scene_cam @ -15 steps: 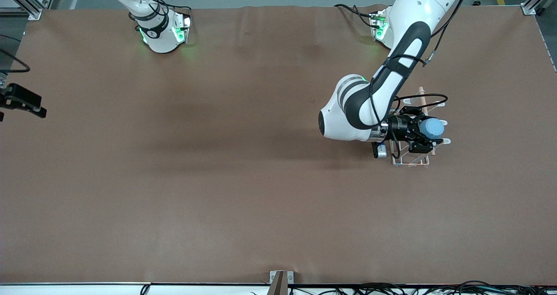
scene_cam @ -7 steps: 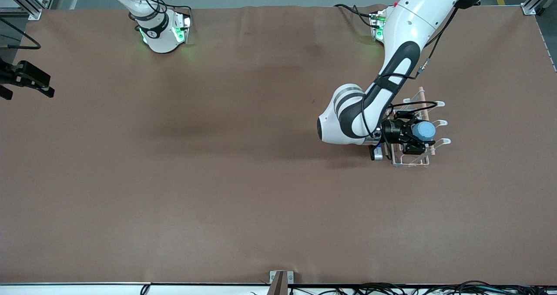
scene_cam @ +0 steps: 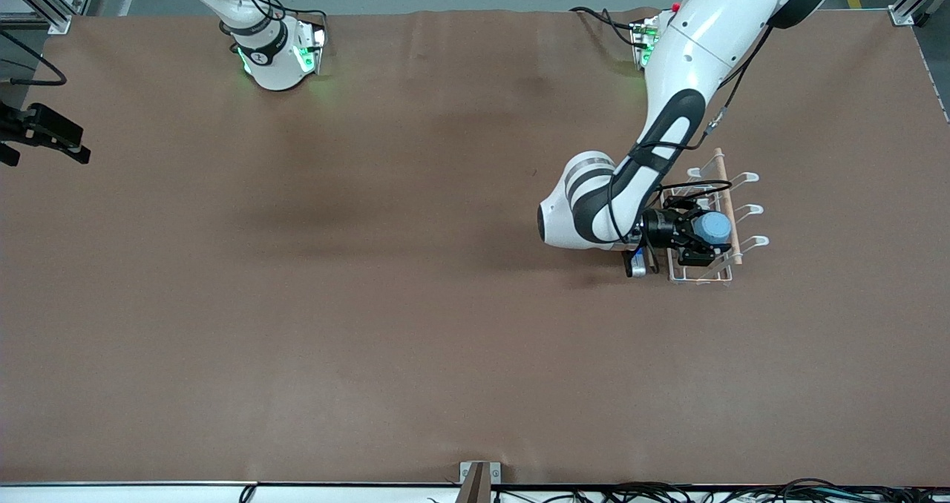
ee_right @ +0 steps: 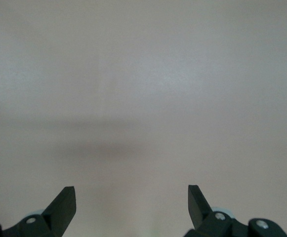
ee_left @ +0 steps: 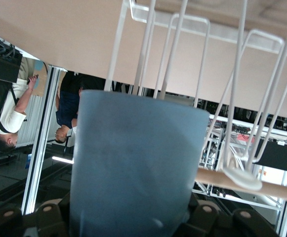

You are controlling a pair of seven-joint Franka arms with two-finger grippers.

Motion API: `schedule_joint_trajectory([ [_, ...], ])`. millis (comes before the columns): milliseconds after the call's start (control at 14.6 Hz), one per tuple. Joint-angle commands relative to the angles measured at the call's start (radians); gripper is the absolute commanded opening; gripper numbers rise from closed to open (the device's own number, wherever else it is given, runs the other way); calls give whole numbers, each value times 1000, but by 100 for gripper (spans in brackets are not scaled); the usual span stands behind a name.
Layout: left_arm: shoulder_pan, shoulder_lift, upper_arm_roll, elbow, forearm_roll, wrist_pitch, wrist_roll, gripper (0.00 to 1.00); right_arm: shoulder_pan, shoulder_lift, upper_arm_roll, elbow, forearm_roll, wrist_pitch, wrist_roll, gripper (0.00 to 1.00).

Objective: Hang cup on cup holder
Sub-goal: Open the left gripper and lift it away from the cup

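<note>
My left gripper (scene_cam: 698, 237) is shut on the light-blue cup (scene_cam: 716, 226) and holds it over the white wire cup holder (scene_cam: 711, 274), between the prong rows and beside the wooden rod (scene_cam: 726, 191). In the left wrist view the cup (ee_left: 138, 163) fills the space between my left gripper's jaws (ee_left: 133, 224), with white prongs (ee_left: 242, 98) and the rod (ee_left: 276, 190) just past its end. I cannot tell whether a prong is inside the cup. My right gripper (scene_cam: 44, 136) waits open and empty at the right arm's end of the table; it also shows in the right wrist view (ee_right: 131, 197).
The brown table (scene_cam: 371, 303) carries only the cup holder, which stands toward the left arm's end. The left arm's white elbow (scene_cam: 575, 214) hangs low beside the holder. A metal bracket (scene_cam: 479, 477) sits at the table edge nearest the front camera.
My left gripper has carried the cup a little toward the right arm's end and down into the holder. My right gripper has shifted away from the front camera.
</note>
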Motion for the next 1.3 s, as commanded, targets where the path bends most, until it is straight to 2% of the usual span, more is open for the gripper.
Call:
schedule_joint_trajectory([
  [0, 0, -2, -5, 8, 18, 7, -22, 99, 3, -13, -3, -7, 2, -5, 3, 100],
  [274, 5, -14, -13, 34, -11, 7, -56, 100, 0, 5, 0, -10, 4, 4, -7, 100],
  [411, -4, -37, -36, 124, -134, 3, -67, 100, -2, 8, 11, -14, 4, 15, -7, 100],
  [548, -18, -75, -39, 226, -254, -2, -161, 100, -17, 8, 40, -22, 4, 58, -7, 100],
  [822, 3, -176, -39, 373, -515, 10, -361, 100, -12, 10, 40, -27, 5, 55, -5, 100],
  [1096, 34, -294, -42, 378, -596, 84, -565, 100, -17, 10, 37, -30, 19, 44, 9, 99],
  [1233, 92, -375, -42, 378, -664, 110, -613, 100, -18, 11, 37, -30, 19, 44, 10, 99],
])
